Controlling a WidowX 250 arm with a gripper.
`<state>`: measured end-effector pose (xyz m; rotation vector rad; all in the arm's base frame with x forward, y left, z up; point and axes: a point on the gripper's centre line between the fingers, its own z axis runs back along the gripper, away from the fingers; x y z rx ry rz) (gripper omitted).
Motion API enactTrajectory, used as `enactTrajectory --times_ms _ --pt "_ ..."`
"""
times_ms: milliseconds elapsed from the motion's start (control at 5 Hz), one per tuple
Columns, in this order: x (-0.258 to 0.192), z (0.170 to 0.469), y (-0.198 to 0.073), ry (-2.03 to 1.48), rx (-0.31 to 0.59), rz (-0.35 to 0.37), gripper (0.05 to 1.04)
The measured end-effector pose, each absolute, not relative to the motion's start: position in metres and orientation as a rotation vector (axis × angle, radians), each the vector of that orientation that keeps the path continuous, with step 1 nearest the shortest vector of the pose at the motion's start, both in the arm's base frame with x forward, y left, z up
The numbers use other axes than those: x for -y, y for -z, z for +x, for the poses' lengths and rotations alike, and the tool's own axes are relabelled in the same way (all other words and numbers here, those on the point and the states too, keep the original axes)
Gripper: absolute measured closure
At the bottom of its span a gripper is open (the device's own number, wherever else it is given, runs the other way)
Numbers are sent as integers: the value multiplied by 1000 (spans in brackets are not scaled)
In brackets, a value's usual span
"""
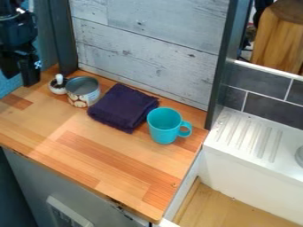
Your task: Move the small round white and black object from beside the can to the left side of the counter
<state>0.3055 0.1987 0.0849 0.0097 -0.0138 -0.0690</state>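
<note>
Countertop of joined wood strips point(112, 162) spreads below and to the view's right of the black gripper point(21, 79), which hangs at the upper left; whether it is open or closed I cannot tell. Pale plank panel point(148, 40) rises along the rear, farther right than the dark post point(61, 35) beside the gripper. White sink unit point(254, 153) lies just past the counter's far right end. Folded dark purple cloth point(123, 107) lies flat to the gripper's right and a little lower, with the upright turquoise mug point(165, 126) just beyond, its handle pointing away from the gripper. Nearer stands the open tin point(83, 92), long axis upright. Nearest is the small white pot point(58, 86), just right of the gripper, between it and the tin, with nothing visible in the way
</note>
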Motion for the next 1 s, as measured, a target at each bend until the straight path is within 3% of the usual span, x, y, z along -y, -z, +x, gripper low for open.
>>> enactTrajectory --times_ms 400,1000 --pt "-201 338 -73 32 51 55 82" --pt "-215 365 -52 -50 89 61 82"
